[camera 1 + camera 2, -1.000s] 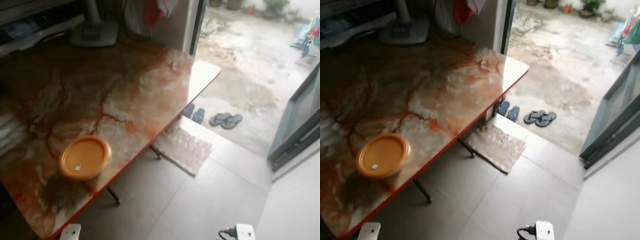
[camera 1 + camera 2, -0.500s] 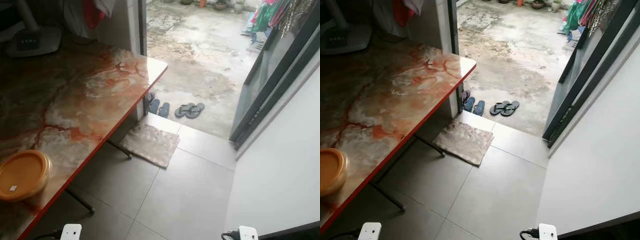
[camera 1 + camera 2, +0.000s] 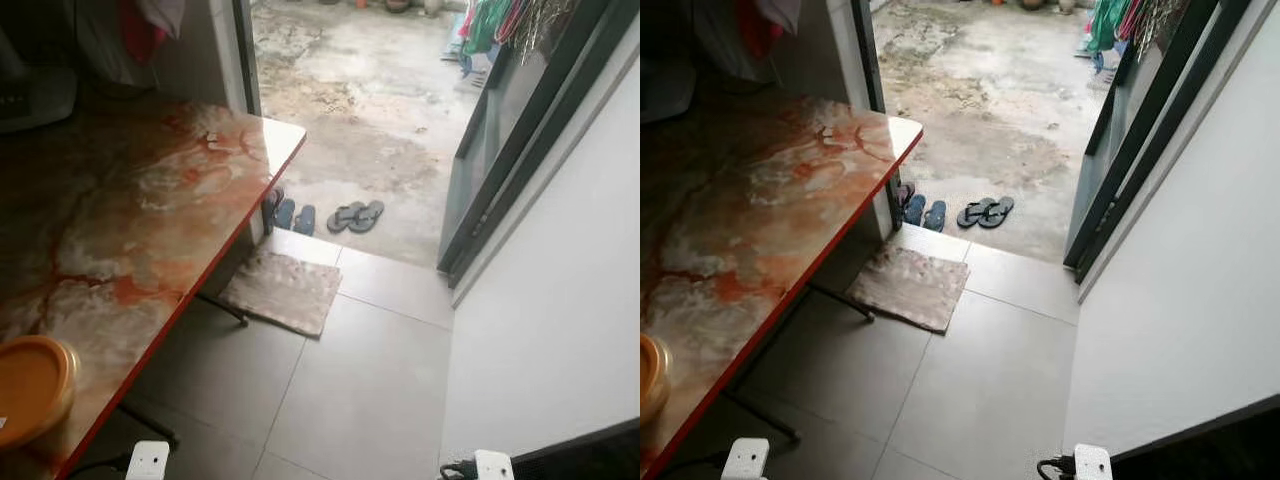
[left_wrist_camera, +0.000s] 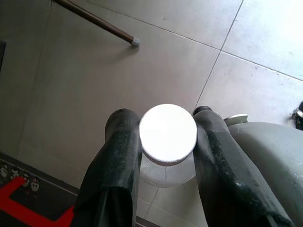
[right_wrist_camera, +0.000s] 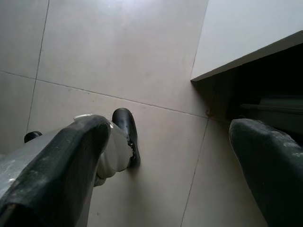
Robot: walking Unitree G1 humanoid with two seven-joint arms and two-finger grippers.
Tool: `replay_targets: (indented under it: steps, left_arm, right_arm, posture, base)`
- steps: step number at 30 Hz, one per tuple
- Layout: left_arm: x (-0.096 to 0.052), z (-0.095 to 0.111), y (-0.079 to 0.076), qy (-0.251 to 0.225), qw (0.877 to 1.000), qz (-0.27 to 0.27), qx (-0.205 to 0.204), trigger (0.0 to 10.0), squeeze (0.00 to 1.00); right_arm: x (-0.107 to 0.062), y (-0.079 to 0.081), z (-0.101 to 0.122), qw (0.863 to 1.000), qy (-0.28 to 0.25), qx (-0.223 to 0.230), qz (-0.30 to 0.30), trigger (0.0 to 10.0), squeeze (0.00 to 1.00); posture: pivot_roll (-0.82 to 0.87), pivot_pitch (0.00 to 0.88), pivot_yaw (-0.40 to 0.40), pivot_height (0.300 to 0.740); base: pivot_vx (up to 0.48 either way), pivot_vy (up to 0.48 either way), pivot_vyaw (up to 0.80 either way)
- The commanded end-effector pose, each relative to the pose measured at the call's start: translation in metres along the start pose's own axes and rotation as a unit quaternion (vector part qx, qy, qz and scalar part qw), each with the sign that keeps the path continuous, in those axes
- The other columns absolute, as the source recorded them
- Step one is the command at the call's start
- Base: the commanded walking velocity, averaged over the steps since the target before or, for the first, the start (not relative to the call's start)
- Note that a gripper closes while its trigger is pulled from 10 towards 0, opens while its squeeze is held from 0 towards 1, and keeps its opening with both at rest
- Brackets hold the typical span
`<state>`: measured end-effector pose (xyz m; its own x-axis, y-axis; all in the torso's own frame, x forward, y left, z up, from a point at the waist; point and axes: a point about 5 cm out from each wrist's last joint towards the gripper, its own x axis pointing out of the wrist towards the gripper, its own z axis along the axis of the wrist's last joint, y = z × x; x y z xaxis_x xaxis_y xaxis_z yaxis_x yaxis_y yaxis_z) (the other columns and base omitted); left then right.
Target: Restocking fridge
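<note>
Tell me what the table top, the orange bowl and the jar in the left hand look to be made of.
Table top: glossy marble-look slab, perhaps laminate; red veins and door glare.
Orange bowl: likely plastic; even colour, soft sheen.
Jar: clear plastic or glass, uncertain; its white lid looks like ribbed plastic. The left hand grips it on both sides.

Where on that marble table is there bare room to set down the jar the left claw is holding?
Most of the marble table is bare: the broad stretch from the orange bowl at its near end up to the corner by the doorway. It gets crowded only at the dark far edge near the wall. The left claw grips the white-capped jar.
</note>
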<state>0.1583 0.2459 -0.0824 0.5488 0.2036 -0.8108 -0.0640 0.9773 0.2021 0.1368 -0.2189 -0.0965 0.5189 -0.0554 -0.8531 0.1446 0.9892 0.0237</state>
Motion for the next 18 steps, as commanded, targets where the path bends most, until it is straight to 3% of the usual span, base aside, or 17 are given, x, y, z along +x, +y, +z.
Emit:
replay_targets:
  steps: [1, 18]
  left_arm:
    - [-0.0016, -0.0093, -0.0001, 0.018, 1.0, 0.003, 0.002, 10.0, 0.0]
    - [-0.0031, -0.0133, 0.008, 0.021, 1.0, 0.007, 0.004, 10.0, 0.0]
  right_arm:
    - [-0.0018, -0.0021, -0.0087, 1.0, 0.016, -0.002, -0.003, 10.0, 0.0]
    - [-0.0016, -0.0012, -0.0088, 1.0, 0.019, -0.005, -0.001, 10.0, 0.0]
  posture:
    - [0.09, 0.094, 0.007, 0.74]
    - [0.09, 0.092, 0.009, 0.74]
  base:
    - [0.0, 0.0, -0.74]
    - [0.0, 0.0, -0.75]
